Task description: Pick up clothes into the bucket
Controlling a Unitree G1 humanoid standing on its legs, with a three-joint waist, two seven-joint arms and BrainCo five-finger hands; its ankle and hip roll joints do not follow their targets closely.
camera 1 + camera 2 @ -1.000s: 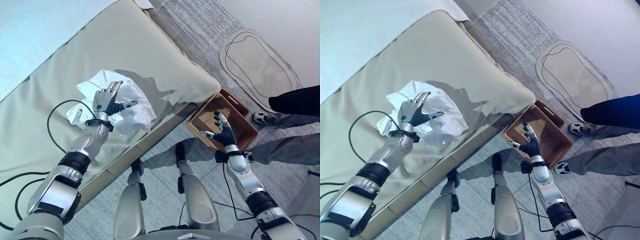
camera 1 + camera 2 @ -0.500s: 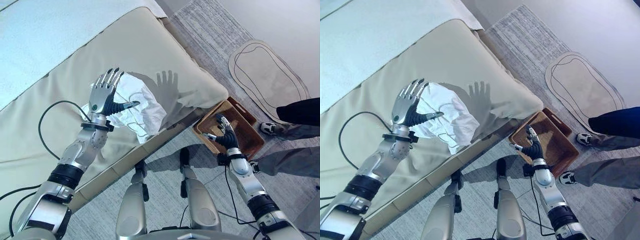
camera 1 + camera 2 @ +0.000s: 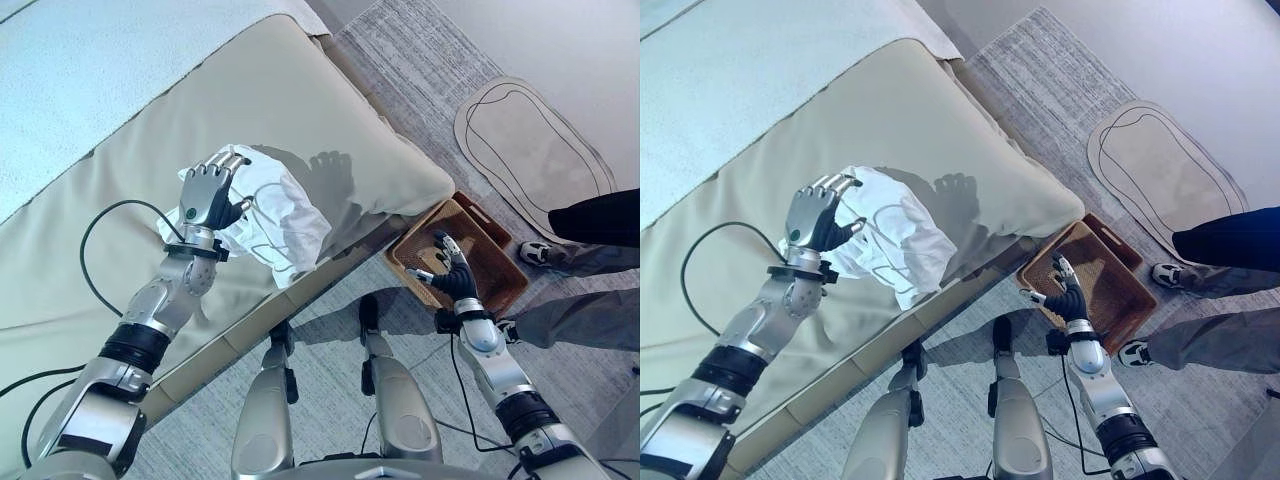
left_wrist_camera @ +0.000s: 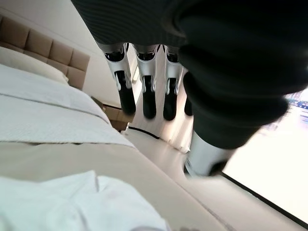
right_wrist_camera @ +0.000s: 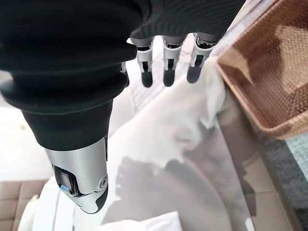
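Observation:
A crumpled white garment (image 3: 272, 215) lies at the near edge of the beige bed (image 3: 300, 110), with one corner hanging over the side. My left hand (image 3: 205, 195) hovers above its far-left side. The fingers are bent partway over its top and the thumb is in the air above the cloth. In the left wrist view the garment (image 4: 72, 202) lies under the fingers (image 4: 149, 91), with nothing pinched between them. A brown woven basket (image 3: 497, 262) stands on the floor by the bed's corner. My right hand (image 3: 452, 275) hovers open at its near-left rim, and its wrist view takes in the basket (image 5: 269, 72) and the garment (image 5: 178, 125).
A person stands at the right, with a dark trouser leg (image 3: 600, 210), a grey one (image 3: 580, 315) and a white shoe (image 3: 530, 252) close to the basket. An oval floor mat (image 3: 530, 140) lies beyond. A pale sheet (image 3: 80, 70) covers the far side of the bed.
My left hand's fingers, straight and raised half a second ago, have bent partway above the garment. The garment is bunched nearer the bed edge than a second ago. The right hand has barely moved.

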